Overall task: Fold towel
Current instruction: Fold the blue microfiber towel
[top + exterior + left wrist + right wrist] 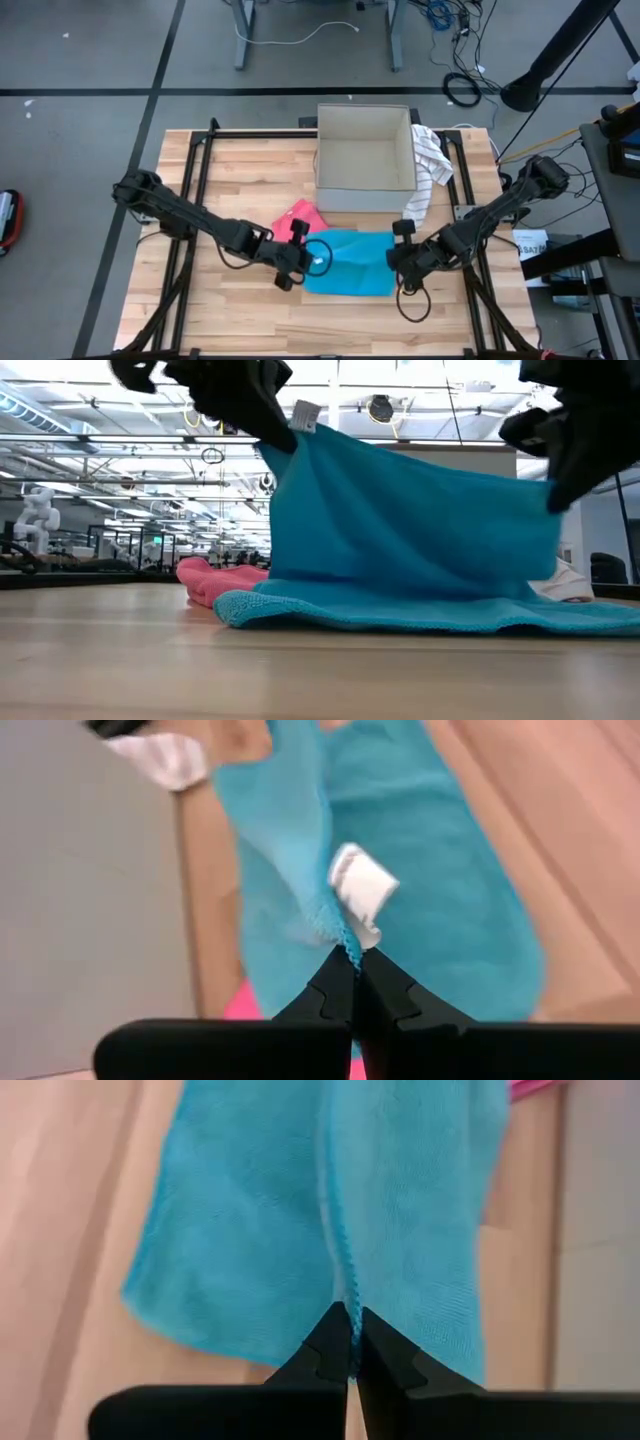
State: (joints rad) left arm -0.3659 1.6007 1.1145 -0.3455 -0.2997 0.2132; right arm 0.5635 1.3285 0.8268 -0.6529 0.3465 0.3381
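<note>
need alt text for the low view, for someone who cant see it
Two dark grippers, the left gripper and the right gripper, hold a blue towel up by its top edge, its lower part on the wooden table. A pink cloth lies behind.

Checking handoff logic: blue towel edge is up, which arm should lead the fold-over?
Neither alone. Left gripper and right gripper are each shut on a corner of the blue towel, lifted edge higher at the left gripper in the low view, but both hold it; move together.

Both arms reach inward over the surface's near half, the left gripper and right gripper raised, fingers pinched shut.
</note>
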